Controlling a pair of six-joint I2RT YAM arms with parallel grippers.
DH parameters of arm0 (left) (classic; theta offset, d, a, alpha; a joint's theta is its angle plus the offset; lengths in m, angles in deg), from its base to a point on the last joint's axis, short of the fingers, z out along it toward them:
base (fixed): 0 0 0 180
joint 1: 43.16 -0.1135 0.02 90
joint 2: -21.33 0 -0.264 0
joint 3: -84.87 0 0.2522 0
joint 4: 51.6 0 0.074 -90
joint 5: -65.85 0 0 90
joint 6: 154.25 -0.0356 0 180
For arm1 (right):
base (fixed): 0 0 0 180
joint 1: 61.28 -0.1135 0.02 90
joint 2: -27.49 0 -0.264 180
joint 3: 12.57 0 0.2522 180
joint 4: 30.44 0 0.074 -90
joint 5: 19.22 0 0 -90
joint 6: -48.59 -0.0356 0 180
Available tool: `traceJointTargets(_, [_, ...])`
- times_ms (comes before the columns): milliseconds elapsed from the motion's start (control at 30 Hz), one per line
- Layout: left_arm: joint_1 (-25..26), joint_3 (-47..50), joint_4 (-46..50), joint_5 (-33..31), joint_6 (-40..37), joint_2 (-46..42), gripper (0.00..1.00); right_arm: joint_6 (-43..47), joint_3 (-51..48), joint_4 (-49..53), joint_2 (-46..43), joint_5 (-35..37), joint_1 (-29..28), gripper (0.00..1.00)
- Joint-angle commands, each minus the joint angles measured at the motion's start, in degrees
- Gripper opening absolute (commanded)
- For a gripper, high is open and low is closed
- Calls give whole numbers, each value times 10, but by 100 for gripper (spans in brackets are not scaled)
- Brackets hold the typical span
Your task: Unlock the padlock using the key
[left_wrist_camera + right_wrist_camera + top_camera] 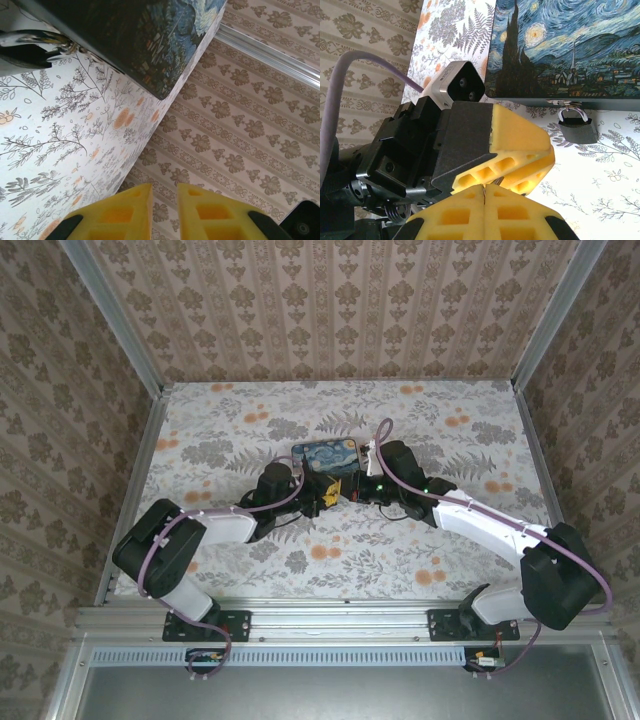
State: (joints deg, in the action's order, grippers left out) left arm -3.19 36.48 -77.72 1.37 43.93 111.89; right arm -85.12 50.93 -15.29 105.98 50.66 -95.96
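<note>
Workspace: floral-patterned table (222,430) with a blue swirl-painted box (328,456) lying near its middle. Both arms reach in and meet just in front of the box's near side.

Padlock (576,131): dark body, silver shackle, hanging from a metal hasp on the box's front edge. Its shackle sits closed through the hasp and its body rests against the table surface. It is apart from both grippers.

Right gripper (484,188): yellow fingers clenched flat together along a single seam. The key (498,182) shows as a slim dark sliver protruding from the tip of that seam. It is too small for any detail to be read.

Left gripper (165,186): fingers released, a narrow gap between them with wallpaper visible through it and nothing lodged inside. In the right wrist view its fingers lie directly over the right gripper's tips, just beside the key; contact with the key cannot be confirmed
</note>
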Motion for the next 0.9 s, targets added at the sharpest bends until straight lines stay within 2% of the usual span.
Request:
traceJointTargets(0, [-4,4,0,-1,-13,-19,18,2,-9,-8,-4,9,-2,0])
traceJointTargets(233, [-11,2,21,-2,-31,-27,11,7,-9,0,-6,11,-3,0])
traceJointTargets(300, [-13,-4,43,-2,-48,-34,7,8,-13,-3,-7,8,-2,3])
traceJointTargets(400, [-15,-19,91,-3,-88,-48,0,4,-20,-8,-8,8,-2,8])
traceJointTargets(533, [-16,-50,176,-10,-172,-66,0,-6,-26,-16,-8,7,-2,22])
traceJointTargets(667, [-16,-73,241,-32,-260,-88,0,-30,-39,-37,-19,6,-1,31])
traceJointTargets(867, [-16,-85,255,-55,-328,-100,0,-90,-72,-114,-23,-19,-2,42])
